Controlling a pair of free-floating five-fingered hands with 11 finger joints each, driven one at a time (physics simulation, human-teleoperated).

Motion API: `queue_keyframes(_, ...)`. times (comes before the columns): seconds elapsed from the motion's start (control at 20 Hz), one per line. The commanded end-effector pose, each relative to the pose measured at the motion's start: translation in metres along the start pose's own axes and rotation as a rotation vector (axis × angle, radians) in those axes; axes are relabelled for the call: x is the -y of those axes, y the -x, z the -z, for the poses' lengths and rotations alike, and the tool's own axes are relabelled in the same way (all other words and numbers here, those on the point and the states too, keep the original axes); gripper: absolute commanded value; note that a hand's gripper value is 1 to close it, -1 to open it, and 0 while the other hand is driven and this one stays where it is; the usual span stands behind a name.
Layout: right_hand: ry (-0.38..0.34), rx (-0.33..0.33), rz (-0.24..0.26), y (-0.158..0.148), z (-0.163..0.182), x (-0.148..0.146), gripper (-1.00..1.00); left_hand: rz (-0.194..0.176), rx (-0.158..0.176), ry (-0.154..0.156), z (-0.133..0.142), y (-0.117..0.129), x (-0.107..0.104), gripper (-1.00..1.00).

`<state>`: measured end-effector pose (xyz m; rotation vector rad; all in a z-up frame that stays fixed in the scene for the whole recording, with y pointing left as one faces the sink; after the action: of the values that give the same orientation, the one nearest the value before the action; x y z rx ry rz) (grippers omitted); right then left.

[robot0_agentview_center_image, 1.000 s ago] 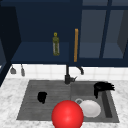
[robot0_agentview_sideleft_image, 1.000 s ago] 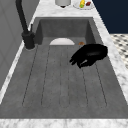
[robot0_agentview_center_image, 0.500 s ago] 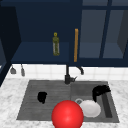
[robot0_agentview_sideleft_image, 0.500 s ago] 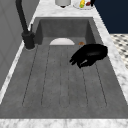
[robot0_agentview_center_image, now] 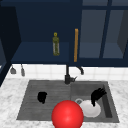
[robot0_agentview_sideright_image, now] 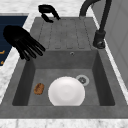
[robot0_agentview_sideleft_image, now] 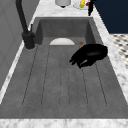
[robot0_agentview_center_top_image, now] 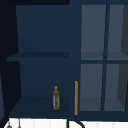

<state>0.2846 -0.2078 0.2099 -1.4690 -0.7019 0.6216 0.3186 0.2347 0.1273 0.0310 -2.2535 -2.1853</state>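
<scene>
My left hand [robot0_agentview_center_image: 42, 97] hovers over the ribbed drainboard [robot0_agentview_center_image: 32, 105] with its fingers curled and nothing in them; it is the hand [robot0_agentview_sideleft_image: 90, 53] in the left side view and the far hand [robot0_agentview_sideright_image: 47, 11] in the right side view. My right hand [robot0_agentview_center_image: 97, 95] hangs above the basin's front part with straight, spread fingers [robot0_agentview_sideright_image: 33, 48] pointing down toward a white plate [robot0_agentview_center_image: 90, 109]. The plate [robot0_agentview_sideright_image: 66, 91] lies flat on the basin floor, apart from the hand. A small brown lump [robot0_agentview_sideright_image: 39, 88] lies beside it.
A red ball [robot0_agentview_center_image: 67, 115] floats close to the front camera. The black faucet [robot0_agentview_center_image: 67, 75] stands behind the sink, and the drain [robot0_agentview_sideright_image: 82, 79] is by the plate. An olive bottle [robot0_agentview_center_top_image: 56, 98] stands in the open cabinet beside an orange door handle [robot0_agentview_center_top_image: 76, 97].
My right hand has sunk slightly toward the plate. The left hand has not moved.
</scene>
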Motion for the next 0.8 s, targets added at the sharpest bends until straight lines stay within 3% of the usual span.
queue_keyframes(0.0,-0.027,0.124,-0.05,0.001,0.0,-0.022,-1.0,0.0,0.0,0.0,0.0,0.0,0.0,0.0)
queue_keyframes(0.5,-0.038,0.388,-0.054,0.004,-0.003,-0.072,-1.0,0.0,0.0,0.0,0.0,0.0,0.0,0.0)
queue_keyframes(0.75,-0.078,0.513,-0.042,0.008,-0.001,-0.103,-1.0,0.0,0.0,0.0,0.0,0.0,0.0,0.0)
